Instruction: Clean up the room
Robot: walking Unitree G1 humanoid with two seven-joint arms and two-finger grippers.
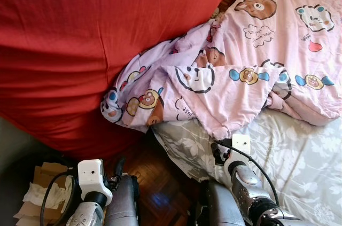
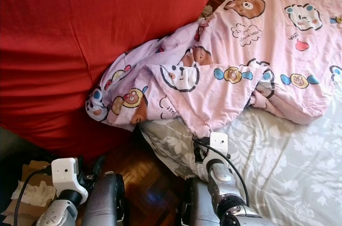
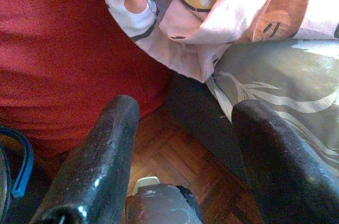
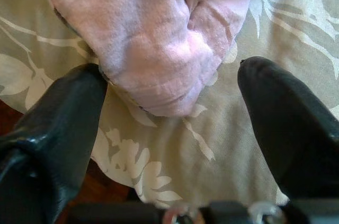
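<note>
Both hands (image 4: 175,107) spread, near blanket (image 1: 235,76).

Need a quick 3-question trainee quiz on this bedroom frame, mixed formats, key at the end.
1. True or false: the right hand is shut on the pink blanket.
2. Multiple choice: the blanket's nearest corner lies on A) the wooden floor, B) the grey leaf-print sheet, C) the cardboard.
3. Fill in: the left hand hangs open above the ____, between the red cover and the bed.

Key: 1 false, its fingers are open, with the blanket corner between them. 2 B. 3 wooden floor.
</note>
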